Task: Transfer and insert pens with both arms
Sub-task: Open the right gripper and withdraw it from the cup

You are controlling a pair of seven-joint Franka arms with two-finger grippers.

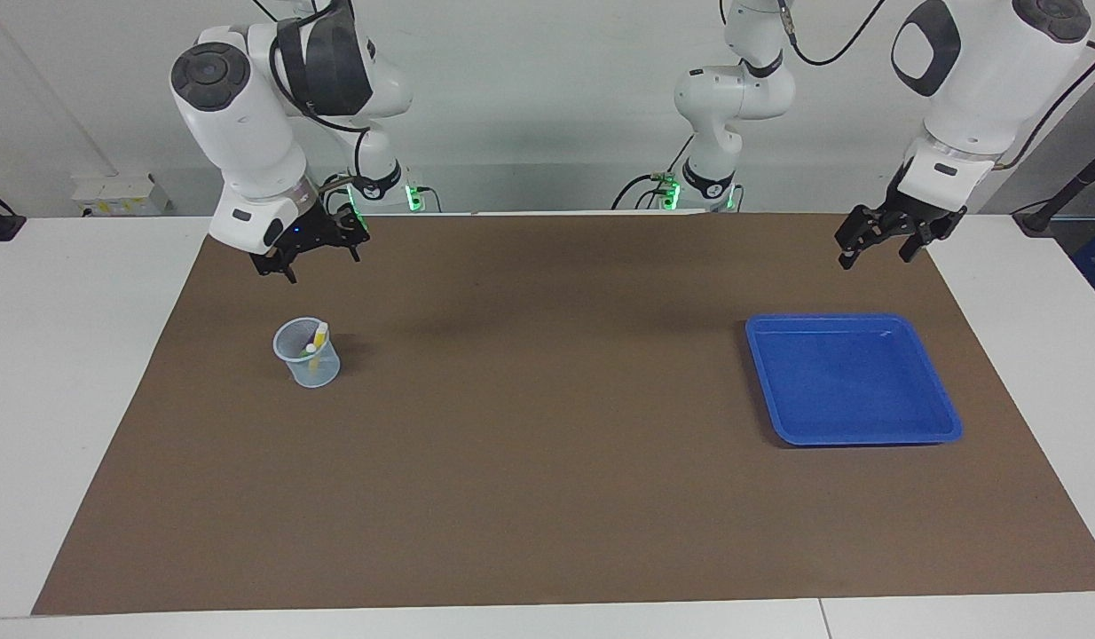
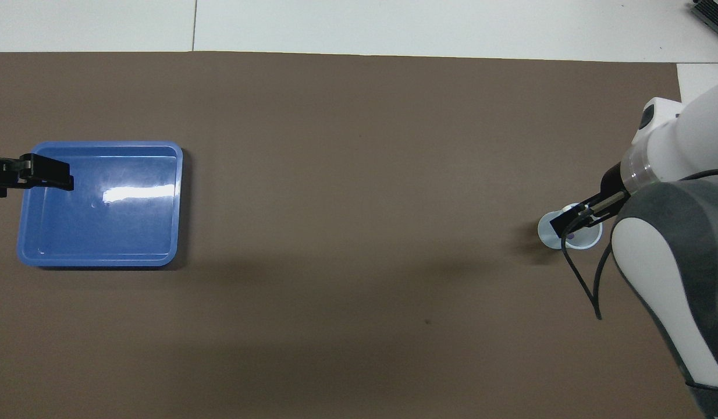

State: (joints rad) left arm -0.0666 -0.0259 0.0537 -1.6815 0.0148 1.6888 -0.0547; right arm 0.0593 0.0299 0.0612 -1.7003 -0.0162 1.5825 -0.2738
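No writing is readable. Pens [image 1: 315,343] stand in a clear round plastic cup [image 1: 309,354]; both the left gripper [image 1: 878,241] and the right gripper [image 1: 312,255] hang open, holding nothing.

Brown mat [image 1: 547,497] on white table [image 1: 68,399]

Facing view: high camera across the surface [image 1: 547,532] from the robots, looking down and toward them, set well back; takes in the whole brown mat [image 1: 547,417], both arm bases along the top edge, and the wall. Overhead view: camera high above the robots' own edge, looking forward and steeply down, nearer in; takes in most of the mat and the white strip of surface at the edge farthest from the robots, arms entering from the left and right edges. Shared: the mat, the blue tray [image 1: 854,435] [image 2: 100,260] and the clear cup [image 1: 308,368] [image 2: 548,233], turned half round between views.
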